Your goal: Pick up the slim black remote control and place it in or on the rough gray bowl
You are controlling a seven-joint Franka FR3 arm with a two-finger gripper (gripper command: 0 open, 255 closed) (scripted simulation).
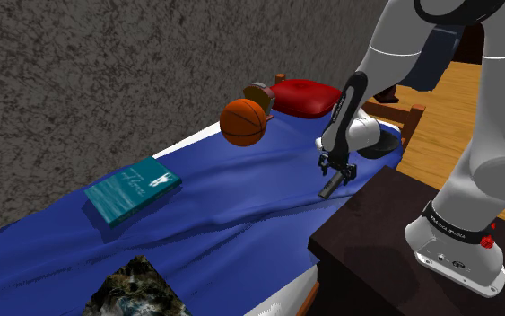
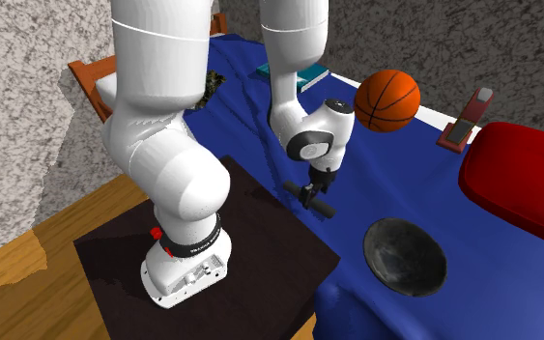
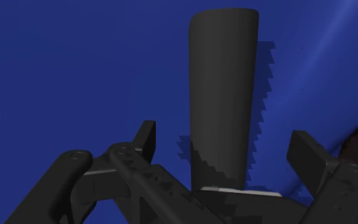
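The slim black remote lies on the blue bedspread close to the bed's edge by the dark stand. My gripper is lowered over it and open. In the wrist view the remote runs lengthwise between my fingers, with a gap of blue cloth on each side, so neither finger touches it. The rough gray bowl sits on the bed near the red pillow, a short way from the remote. In the shoulder view the bowl peeks out from behind my wrist.
An orange basketball and a red pillow lie beyond the gripper. A teal book rests mid-bed. The dark stand top adjoins the bed. A rough gray wall runs behind it.
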